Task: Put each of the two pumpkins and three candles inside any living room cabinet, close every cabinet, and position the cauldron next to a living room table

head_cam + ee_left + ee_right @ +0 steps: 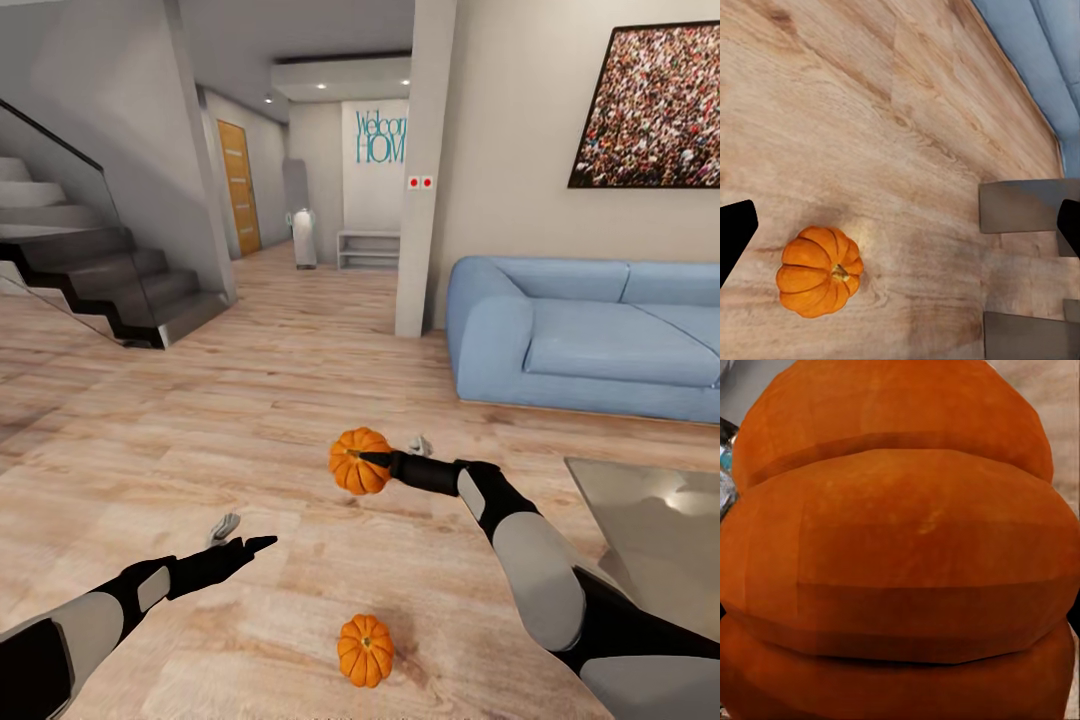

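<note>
Nearest: second pumpkin (365, 650) sits upright on the wood floor (150, 440), just ahead of the base and between the two arms, not gripped. Left wrist view looks straight down on it (820, 271), stem up.

Left tool (240, 550) hangs low over the floor, up and left of that pumpkin, fingers spread wide, empty. Judgement: staged for the next pick.

Right tool (375, 462) is further out, lifted off the floor, clamped on the first pumpkin (358, 460). Right wrist view is orange rind up close (900, 555), so it sits deep in the grip. Held high, likely for carrying.

Glass-topped surface (650, 530) at right, blue sofa (590, 335) beyond, staircase (90, 265) far left. Judgement: early in the task.
</note>
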